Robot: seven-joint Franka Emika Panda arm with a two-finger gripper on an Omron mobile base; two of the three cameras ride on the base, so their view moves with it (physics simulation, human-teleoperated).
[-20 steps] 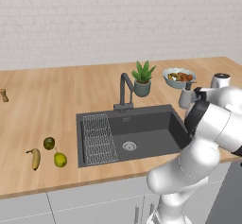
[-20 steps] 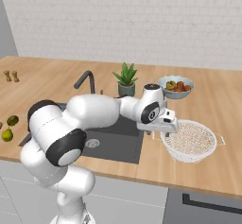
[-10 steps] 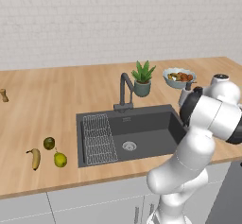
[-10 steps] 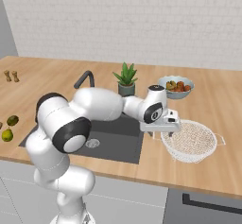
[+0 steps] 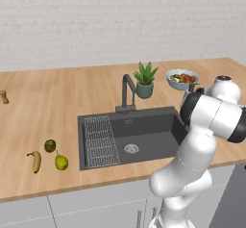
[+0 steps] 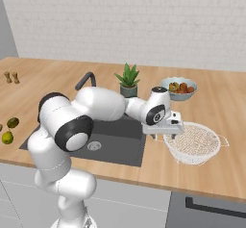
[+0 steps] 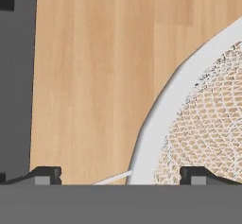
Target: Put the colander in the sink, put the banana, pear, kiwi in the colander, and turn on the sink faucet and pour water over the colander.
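Over the last second the arm swung its elbow in and the gripper [image 7: 120, 173] settled lower over the colander [image 6: 193, 144], which sits on the counter just right of the sink [image 6: 113, 138]; jaws spread wide, straddling the white rim, one tip outside, one inside, nothing clamped yet. Reads as lining up the first grasp. Banana [image 5: 35, 160], pear [image 5: 61, 162], kiwi [image 5: 49, 145] wait left of the sink; faucet [image 5: 126, 93] behind it, dry
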